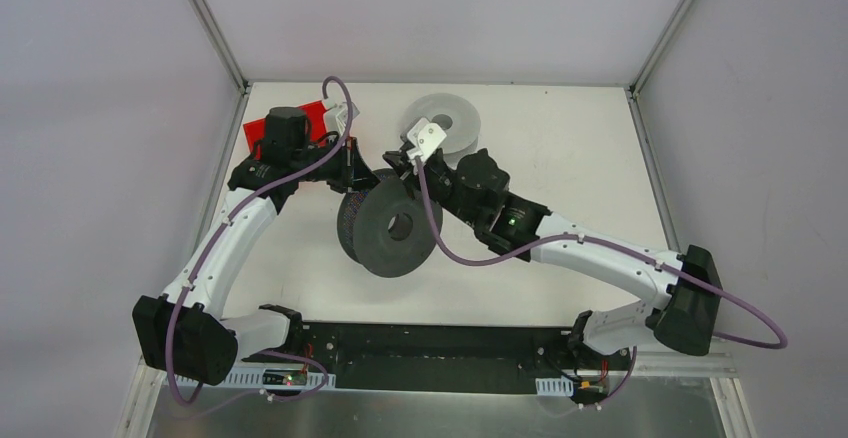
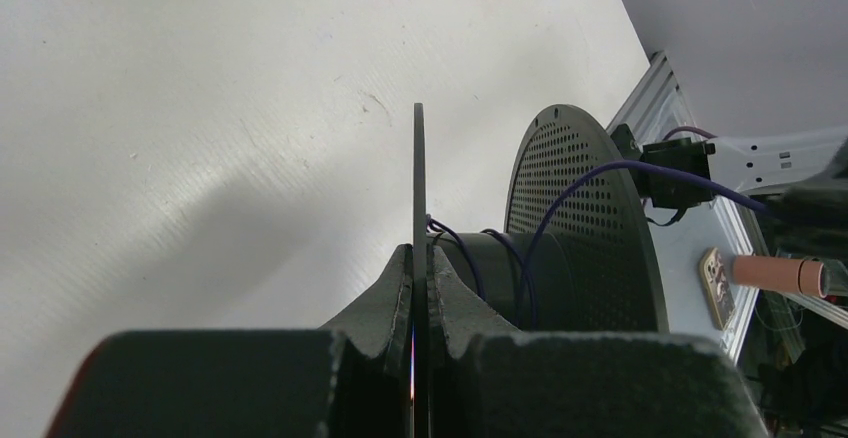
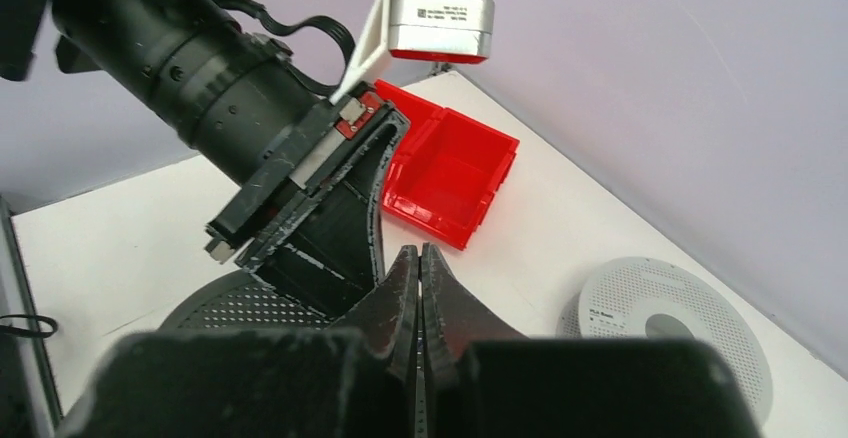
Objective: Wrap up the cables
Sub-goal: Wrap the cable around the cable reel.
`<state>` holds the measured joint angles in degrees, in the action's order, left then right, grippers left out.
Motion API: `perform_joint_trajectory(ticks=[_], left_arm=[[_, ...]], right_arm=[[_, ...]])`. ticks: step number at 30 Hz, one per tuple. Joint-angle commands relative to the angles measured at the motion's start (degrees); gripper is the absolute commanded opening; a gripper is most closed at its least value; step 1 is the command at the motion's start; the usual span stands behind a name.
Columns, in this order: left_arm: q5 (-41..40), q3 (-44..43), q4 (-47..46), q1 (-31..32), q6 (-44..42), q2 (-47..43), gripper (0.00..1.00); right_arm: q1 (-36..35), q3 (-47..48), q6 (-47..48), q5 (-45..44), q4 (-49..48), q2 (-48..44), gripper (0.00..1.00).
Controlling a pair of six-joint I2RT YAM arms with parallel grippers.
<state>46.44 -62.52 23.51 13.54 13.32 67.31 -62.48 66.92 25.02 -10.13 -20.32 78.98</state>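
Much of the cable (image 2: 452, 236) escapes us. From above we cannot find it at all. Only the left wrist view shows it, as a few thread-thin dark strands looped over the hub (image 2: 503, 258) of the dark spool (image 1: 385, 250). Its turns run around the hub, crosswise to the spool's axis. A further thin purplish strand climbs from the hub, crosses the perforated flange (image 2: 585, 248) and heads right; whether it belongs to the same cable we cannot tell.

The spool hangs in the air over mid tabletop (image 1: 570, 158), its axis level and one face turned toward the near edge. The left pincer (image 2: 420, 254) is clamped on the thin nearer flange (image 2: 418, 168), which we see edge-on. The flange's lower part is hidden between the fingers (image 2: 385, 298).

The right pincer (image 3: 420, 254) is fully closed just beside the left one, above the spool, and we make out nothing between its tips. A red bin (image 3: 450, 173) is half hidden beneath the left arm (image 1: 235, 233) in the overhead view. A light grey spool (image 3: 640, 283) lies flat toward the back.
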Motion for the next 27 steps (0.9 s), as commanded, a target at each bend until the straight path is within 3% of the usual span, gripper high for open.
perform_joint_trajectory(ticks=[1,8,13,16,21,27], left_arm=[[3.98,-1.23,-0.21,0.35,-1.59,-2.34,0.00],[5.86,-2.26,-0.48,-0.50,0.18,-2.70,0.00],[8.08,-1.18,-7.26,-1.79,7.79,-3.30,0.00],[9.93,0.59,-13.65,-2.86,16.17,-3.28,0.00],[11.44,5.41,-31.95,-5.13,32.93,-3.60,0.00],[7.24,11.52,-50.74,-6.65,52.85,-2.54,0.00]], right_arm=[[1.07,-0.63,-3.08,0.50,-0.95,-2.93,0.00],[8.57,-8.09,-11.82,-2.09,0.80,-8.44,0.00],[11.78,-19.65,-16.57,1.32,-3.20,-15.72,0.00],[13.93,-24.40,-17.90,3.46,-6.11,-20.02,0.00],[15.48,-31.06,-18.25,6.70,-11.70,-24.87,0.00],[15.40,-37.44,-17.69,11.68,-21.04,-28.94,0.00]])
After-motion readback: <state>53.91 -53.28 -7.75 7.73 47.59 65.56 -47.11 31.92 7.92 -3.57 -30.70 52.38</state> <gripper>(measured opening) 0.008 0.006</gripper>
